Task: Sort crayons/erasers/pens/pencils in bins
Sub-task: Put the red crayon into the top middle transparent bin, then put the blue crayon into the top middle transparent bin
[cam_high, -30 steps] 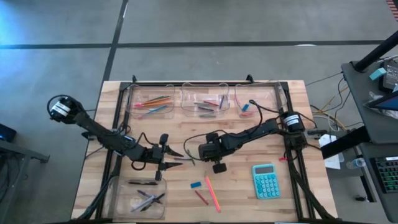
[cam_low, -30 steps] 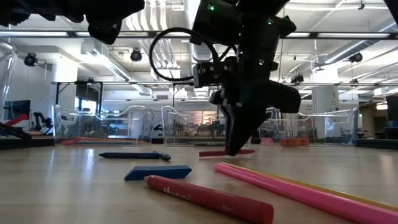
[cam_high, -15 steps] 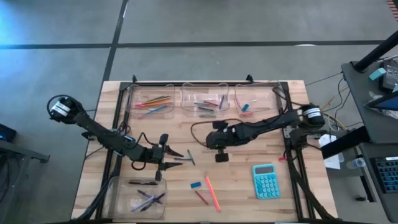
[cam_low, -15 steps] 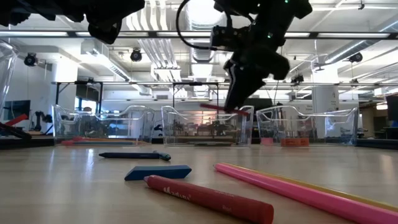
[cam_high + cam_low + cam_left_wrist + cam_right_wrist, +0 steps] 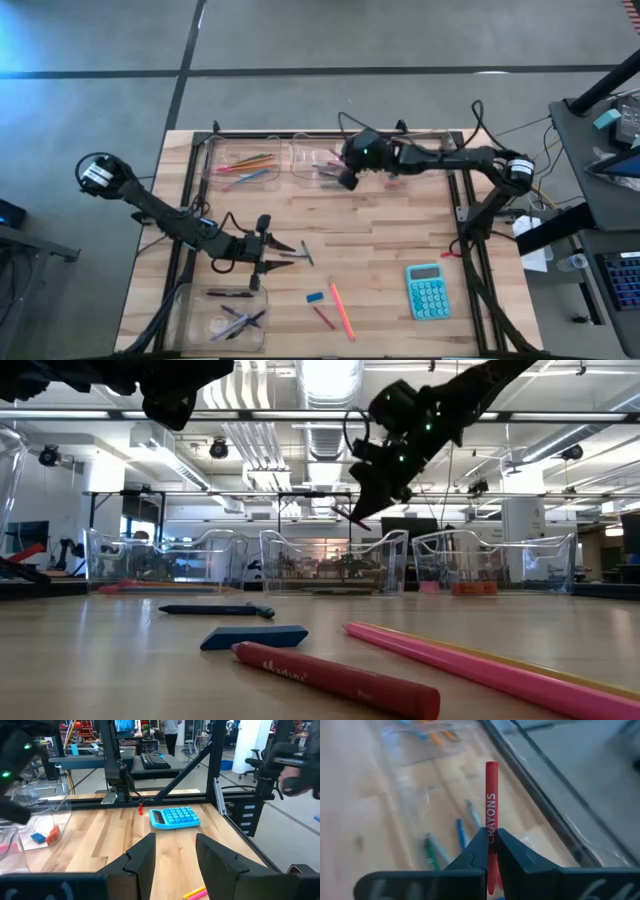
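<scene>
My right gripper [image 5: 346,178] hangs above the middle far bin [image 5: 322,148], shut on a red crayon [image 5: 491,795]; the low view shows the crayon [image 5: 350,517] well above the table. That bin holds several crayons. My left gripper [image 5: 175,855] is open and empty, held well above the table's left middle [image 5: 283,255], with a small grey stick [image 5: 303,255] lying just beyond its fingertips. A blue eraser [image 5: 315,297], another red crayon [image 5: 323,317] and a pink pencil [image 5: 341,310] lie flat on the table near the front. My right gripper pinches the red crayon between its two fingers [image 5: 479,851] at its lower part [image 5: 491,836]. Most of the printed length sticks out past the fingertips. The crayon is lifted clear, slanted, above the middle bin.
The far left bin [image 5: 218,152] holds pencils and the far right bin [image 5: 436,152] holds erasers. The near left bin [image 5: 186,318] holds pens. A teal calculator [image 5: 428,290] lies at the front right. A black frame rail [image 5: 330,133] runs along the far edge.
My right gripper has risen from the table's middle with the red crayon. It has swung toward the far edge and now hangs over the middle far bin. The crayon has gone from lying on the table to being held clear in the air.
</scene>
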{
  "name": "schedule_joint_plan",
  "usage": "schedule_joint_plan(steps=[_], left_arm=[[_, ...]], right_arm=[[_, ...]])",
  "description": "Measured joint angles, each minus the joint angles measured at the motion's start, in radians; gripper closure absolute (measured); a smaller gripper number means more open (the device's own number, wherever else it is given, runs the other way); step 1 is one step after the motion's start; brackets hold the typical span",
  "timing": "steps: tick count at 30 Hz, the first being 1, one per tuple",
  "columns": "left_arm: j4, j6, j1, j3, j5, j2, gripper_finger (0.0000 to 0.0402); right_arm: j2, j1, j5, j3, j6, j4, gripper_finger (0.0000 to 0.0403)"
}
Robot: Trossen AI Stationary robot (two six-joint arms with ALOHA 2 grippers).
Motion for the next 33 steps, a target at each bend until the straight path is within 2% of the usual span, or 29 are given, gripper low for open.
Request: schedule_joint_plan(steps=[4, 10, 14, 17, 20, 24, 33], left_arm=[[0.000, 0.000, 0.004, 0.000, 0.000, 0.000, 0.0275], [-0.003, 0.000, 0.004, 0.000, 0.000, 0.000, 0.0275], [-0.003, 0.000, 0.004, 0.000, 0.000, 0.000, 0.0275], [-0.003, 0.000, 0.004, 0.000, 0.000, 0.000, 0.0275], [-0.007, 0.000, 0.004, 0.000, 0.000, 0.000, 0.0275], [-0.008, 0.000, 0.005, 0.000, -0.002, 0.000, 0.0275], [-0.012, -0.001, 0.005, -0.001, -0.007, 0.000, 0.0275]], right_arm=[[0.016, -0.045, -0.002, 0.007, 0.000, -0.012, 0.0358], [0.008, -0.023, 0.000, 0.040, 0.016, -0.055, 0.0266], [0.006, -0.002, -0.029, 0.128, 0.110, -0.232, 0.0214], [0.005, 0.044, -0.086, 0.174, 0.146, -0.385, 0.0196], [0.001, 0.144, -0.105, 0.170, 0.176, -0.459, 0.0192], [-0.002, 0.322, -0.105, 0.119, 0.187, -0.447, 0.0198], [0.001, 0.734, 0.089, -0.105, 0.407, -0.028, 0.0217]])
